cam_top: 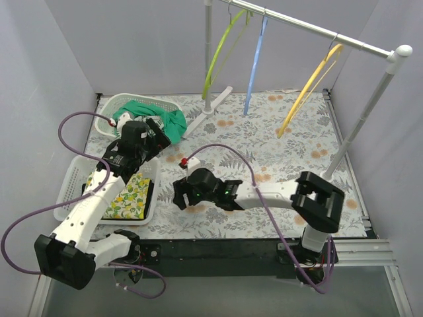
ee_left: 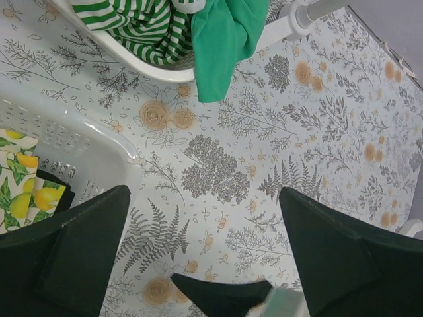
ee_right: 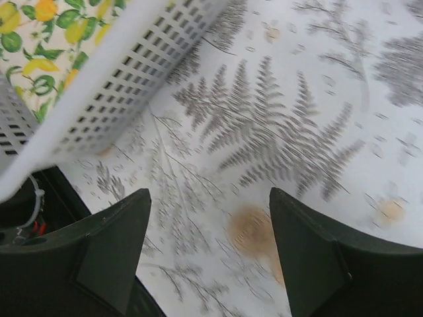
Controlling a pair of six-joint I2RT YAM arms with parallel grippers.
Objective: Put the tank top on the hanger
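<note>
Currently both grippers are unloaded. The left gripper (ee_left: 203, 198) hangs over the table with its jaws spread wide and nothing between them. The right gripper (ee_right: 208, 198) is likewise released above bare tabletop, beside the tray holding the lemon cloth (ee_right: 39, 26).

The tank top (ee_left: 142, 23) lies bunched in the round basket (ee_left: 149, 68), ahead of the left gripper. The green cloth (ee_left: 225, 39) sits partly on it and spills over the rim. The hanger (cam_top: 309, 89) hangs from the rail (cam_top: 317, 31), well apart from the basket. No step of the task is done yet.

Probable faults:
- Wrong pick. The green cloth lies nearest the approach path and covers part of the stripes, so a shallow grasp may take it alone or take both garments.
- Basket drag. Fabric snagging on the rim during the lift could pull the light basket along.
- Bunched grasp. Pinching folded layers hides the straps, leaving no opening for the hanger arms.
- Hanger swing. The hook rests loosely on the rail, so a push may rock or unhook it.
</note>
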